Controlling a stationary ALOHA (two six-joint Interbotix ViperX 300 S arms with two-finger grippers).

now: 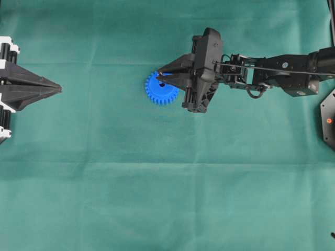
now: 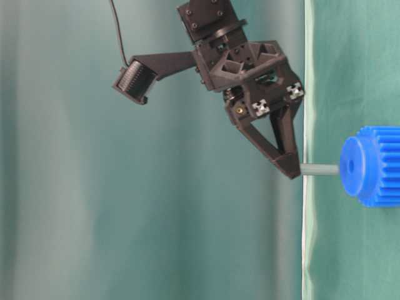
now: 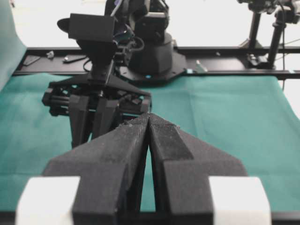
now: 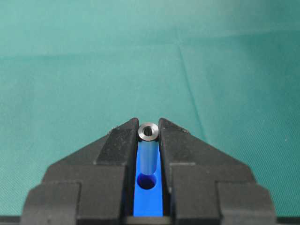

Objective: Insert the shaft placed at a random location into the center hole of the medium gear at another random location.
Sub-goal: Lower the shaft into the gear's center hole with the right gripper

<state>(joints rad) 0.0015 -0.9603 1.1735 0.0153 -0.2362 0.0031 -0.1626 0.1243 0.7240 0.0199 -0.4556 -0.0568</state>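
The medium gear (image 1: pixel 159 93) is a bright blue toothed wheel lying flat on the green cloth. My right gripper (image 1: pixel 158 74) hangs right over it, shut on the shaft (image 4: pixel 148 131), a small silver-grey pin held upright by its top end. In the right wrist view the pin's lower end meets the rim of the center hole (image 4: pixel 147 182). From table level the shaft (image 2: pixel 320 169) reaches from the right gripper (image 2: pixel 292 170) to the gear's hub (image 2: pixel 351 165); how deep it sits I cannot tell. My left gripper (image 1: pixel 57 90) rests shut and empty at the far left.
Green cloth (image 1: pixel 167 198) covers the whole table. A black mount (image 1: pixel 328 120) sits at the right edge. In the left wrist view the left gripper (image 3: pixel 149 118) faces the right arm (image 3: pixel 101 103), with a black frame rail (image 3: pixel 225 72) behind the table.
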